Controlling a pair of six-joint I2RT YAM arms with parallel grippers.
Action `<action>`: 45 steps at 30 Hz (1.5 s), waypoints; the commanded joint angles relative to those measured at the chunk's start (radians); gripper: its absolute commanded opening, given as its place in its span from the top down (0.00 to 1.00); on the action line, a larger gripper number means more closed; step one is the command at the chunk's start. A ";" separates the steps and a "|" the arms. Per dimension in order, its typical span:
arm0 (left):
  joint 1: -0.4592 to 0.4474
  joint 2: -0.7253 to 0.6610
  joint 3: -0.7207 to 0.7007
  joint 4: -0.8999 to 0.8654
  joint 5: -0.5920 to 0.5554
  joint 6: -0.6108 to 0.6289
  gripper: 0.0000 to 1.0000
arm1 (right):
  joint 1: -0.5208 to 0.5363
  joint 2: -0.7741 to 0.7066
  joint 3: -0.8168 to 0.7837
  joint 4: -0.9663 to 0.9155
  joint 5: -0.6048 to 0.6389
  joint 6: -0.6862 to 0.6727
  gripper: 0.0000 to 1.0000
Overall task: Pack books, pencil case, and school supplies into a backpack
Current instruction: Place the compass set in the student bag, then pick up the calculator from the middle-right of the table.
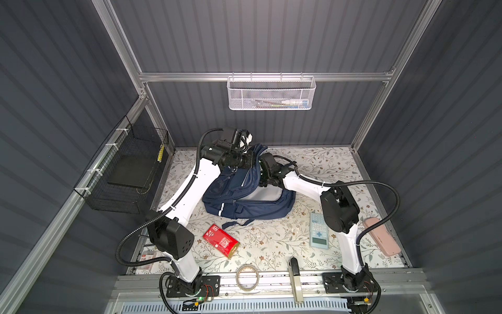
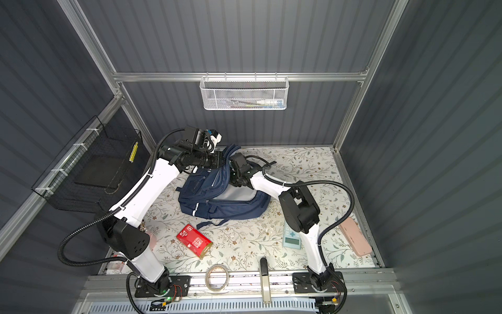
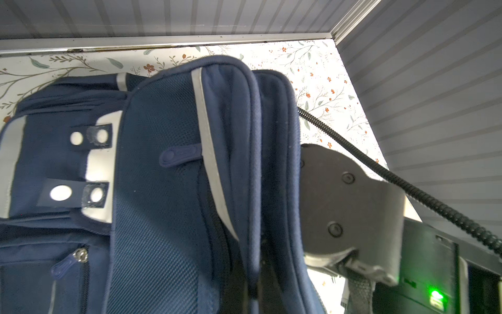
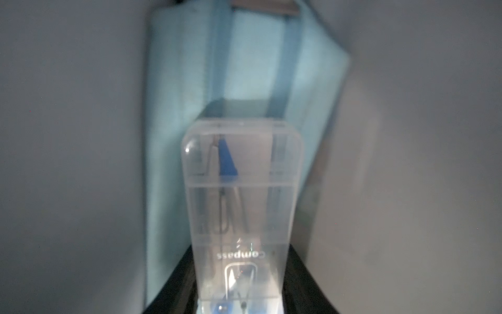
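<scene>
Rounded clear packet (image 4: 241, 206), printed "compass", shows a blue tip.

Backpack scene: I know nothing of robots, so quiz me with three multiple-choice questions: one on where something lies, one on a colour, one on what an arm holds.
1. The red pack lies: A. on the table, nearer the arm bases than the backpack; B. on top of the backpack; C. inside the backpack.
2. The long case by the right arm's base is: A. green; B. pink; C. black.
3. The right jaws are: A. open and empty; B. closed on the red pack; C. closed on a clear compass case.
Answers: 1 A, both top views show it on the floral table. 2 B, both top views show pink. 3 C, the right wrist view shows the "compass" case between the jaws.
</scene>
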 commanded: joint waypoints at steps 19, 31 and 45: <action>-0.024 -0.113 -0.195 0.219 0.062 -0.023 1.00 | -0.071 -0.271 -0.168 -0.337 -0.001 -0.161 0.04; -0.024 -0.153 -0.336 0.300 0.125 -0.067 1.00 | -0.116 -0.489 -0.312 -0.360 0.069 -0.281 0.01; -0.025 -0.159 -0.467 0.365 0.178 -0.097 1.00 | -0.230 -1.078 -0.869 -0.643 0.243 -0.284 0.01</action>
